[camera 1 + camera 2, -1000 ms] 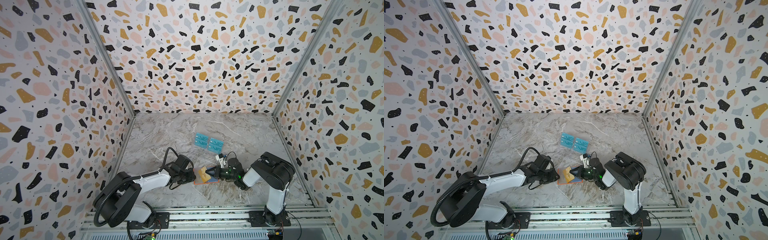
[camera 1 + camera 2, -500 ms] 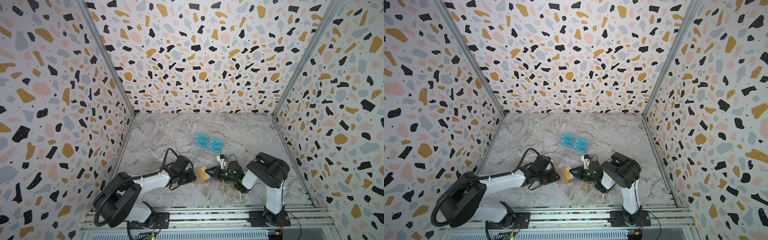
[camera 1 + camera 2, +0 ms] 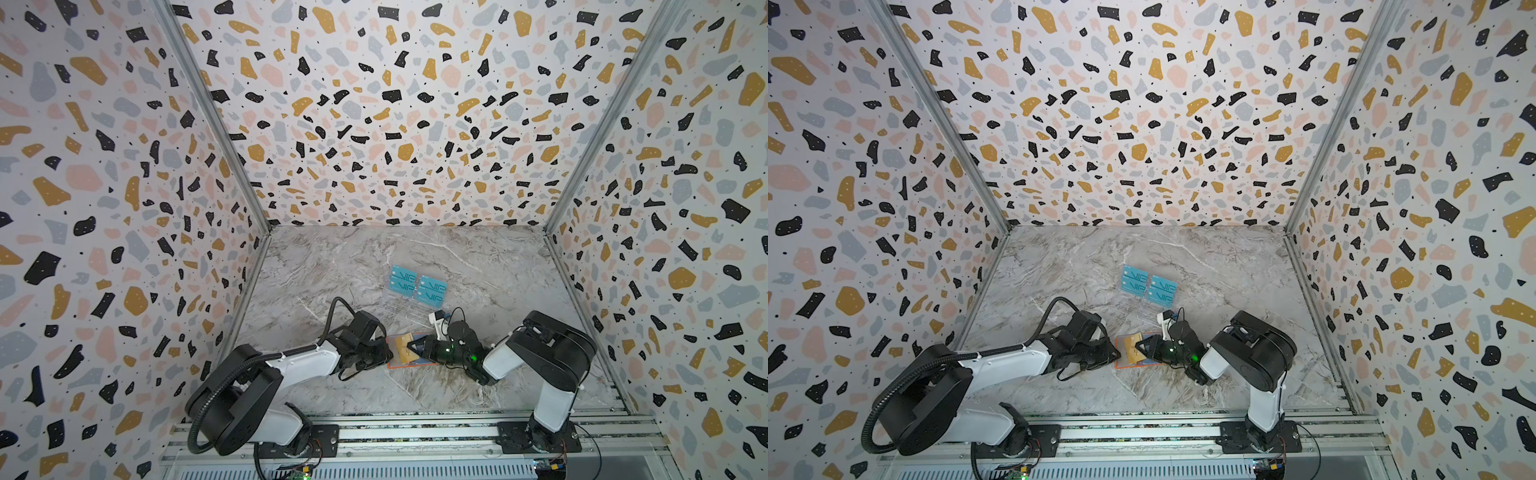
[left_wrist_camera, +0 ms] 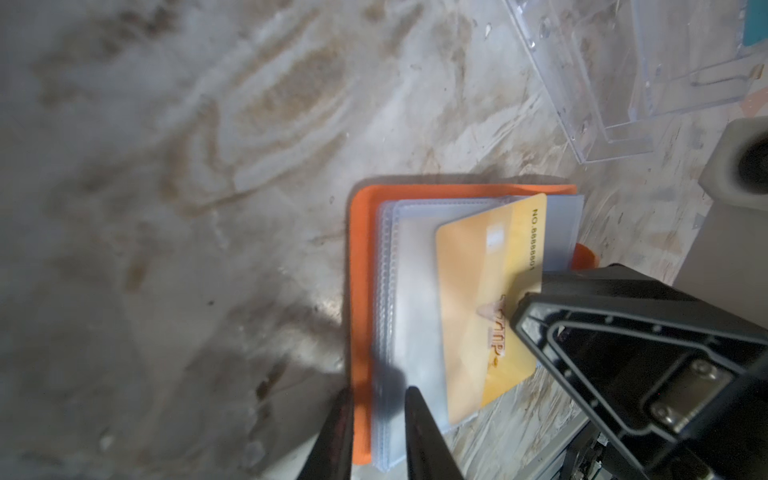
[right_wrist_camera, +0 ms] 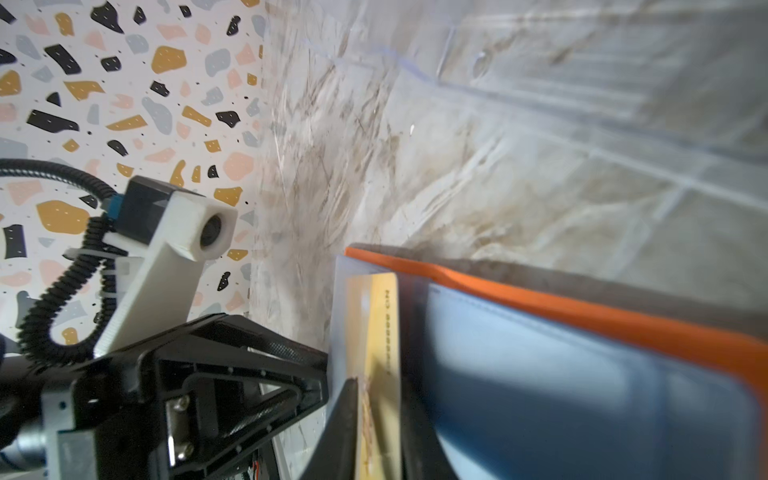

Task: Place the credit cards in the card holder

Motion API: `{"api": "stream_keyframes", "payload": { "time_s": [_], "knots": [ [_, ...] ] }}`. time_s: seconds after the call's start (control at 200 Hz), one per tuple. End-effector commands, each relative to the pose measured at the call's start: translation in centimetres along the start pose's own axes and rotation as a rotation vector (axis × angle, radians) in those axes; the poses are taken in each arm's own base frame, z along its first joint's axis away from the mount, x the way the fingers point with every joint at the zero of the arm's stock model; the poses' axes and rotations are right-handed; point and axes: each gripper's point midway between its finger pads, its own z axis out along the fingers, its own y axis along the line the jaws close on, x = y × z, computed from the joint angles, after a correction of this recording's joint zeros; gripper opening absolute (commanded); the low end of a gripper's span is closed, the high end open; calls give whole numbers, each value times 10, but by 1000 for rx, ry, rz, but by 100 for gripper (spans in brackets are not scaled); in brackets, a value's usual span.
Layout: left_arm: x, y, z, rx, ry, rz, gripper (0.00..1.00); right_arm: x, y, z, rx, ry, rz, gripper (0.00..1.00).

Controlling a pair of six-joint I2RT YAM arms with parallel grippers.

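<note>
The orange card holder (image 3: 411, 364) (image 3: 1138, 365) lies open on the marble floor with its clear bluish sleeves up. My left gripper (image 3: 388, 353) (image 4: 376, 395) is shut on the holder's (image 4: 359, 270) edge, over the cover and sleeves. A gold credit card (image 4: 478, 291) (image 5: 378, 324) sits partly inside the top sleeve, slanted. My right gripper (image 3: 412, 347) (image 5: 380, 390) stands open, its fingers a little apart on either side of the card's outer end. Several teal VIP credit cards (image 3: 419, 286) (image 3: 1148, 284) stand farther back.
The teal cards rest in a clear acrylic tiered stand (image 3: 409, 309) (image 4: 623, 83) just behind the holder and close to both grippers. Terrazzo-patterned walls close in the left, right and back. A metal rail (image 3: 415, 432) runs along the front edge.
The right gripper's jaws have parted from the gold card, which stays in the sleeve. The left gripper has kept its hold on the card holder.
</note>
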Motion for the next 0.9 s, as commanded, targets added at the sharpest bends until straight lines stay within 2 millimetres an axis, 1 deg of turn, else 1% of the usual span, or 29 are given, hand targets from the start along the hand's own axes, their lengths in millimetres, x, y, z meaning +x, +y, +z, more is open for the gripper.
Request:
{"api": "stream_keyframes", "payload": {
  "time_s": [0.0, 0.065, 0.16, 0.315, 0.4, 0.631, 0.741, 0.891],
  "knots": [
    [-3, -9, -1, 43, -11, 6, 25, 10, -14, -4, 141, 68, -88, 30],
    [-6, -11, -2, 46, -25, 9, 25, 10, -14, -6, 175, 85, -124, 35],
    [-10, -13, -2, 47, -39, 12, 26, 10, -14, -9, 225, 114, -170, 40],
    [-14, -16, 2, 57, -43, 23, 26, 11, -20, -10, 310, 167, -243, 42],
    [-14, -18, 3, 65, -43, 28, 25, 10, -23, -12, 340, 178, -264, 44],
    [-14, -19, 1, 68, -41, 42, 25, 15, -13, -10, 310, 220, -289, 48],
    [-14, -20, 2, 72, -42, 46, 25, 13, -8, -13, 312, 221, -313, 48],
    [-13, -19, 2, 71, -35, 49, 24, 5, -1, -20, 320, 200, -372, 56]
  ]
}}
